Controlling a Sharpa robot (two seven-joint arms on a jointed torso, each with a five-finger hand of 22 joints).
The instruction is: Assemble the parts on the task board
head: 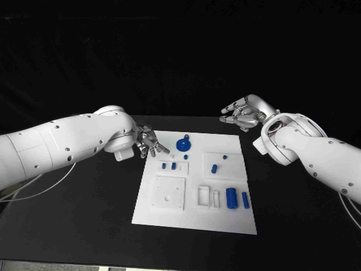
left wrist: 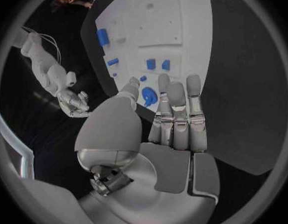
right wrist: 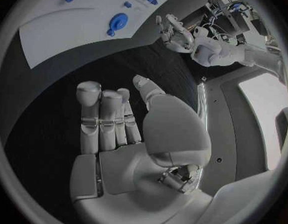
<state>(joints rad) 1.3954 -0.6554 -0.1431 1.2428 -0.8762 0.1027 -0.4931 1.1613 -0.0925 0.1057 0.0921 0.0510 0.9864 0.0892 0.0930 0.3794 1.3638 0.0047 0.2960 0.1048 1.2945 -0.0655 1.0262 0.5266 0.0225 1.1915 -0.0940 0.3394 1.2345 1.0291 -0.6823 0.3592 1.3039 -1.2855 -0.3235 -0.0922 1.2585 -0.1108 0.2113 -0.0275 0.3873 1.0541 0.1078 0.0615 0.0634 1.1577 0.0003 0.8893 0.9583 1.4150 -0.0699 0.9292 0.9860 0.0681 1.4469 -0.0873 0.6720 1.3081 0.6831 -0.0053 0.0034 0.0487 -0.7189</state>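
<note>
both hands empty, fingers apart: left hand [head: 148,142] beside task board [head: 229,220], right hand [head: 244,114] beyond it.

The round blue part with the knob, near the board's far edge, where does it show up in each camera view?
Head view: round blue part, beside the left hand.
Left wrist view: it lies between the thumb and the fingers.
Right wrist view: it lies on the task board.
Shared landmark: the board.

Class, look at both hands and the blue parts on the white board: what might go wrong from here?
1. The left hand hovers beside the round blue part; a careless reach may knock it aside.
2. The two blue cylinders lie loose and may roll if the board gets nudged.
3. The right hand is off the board, so it cannot steady it.
</note>
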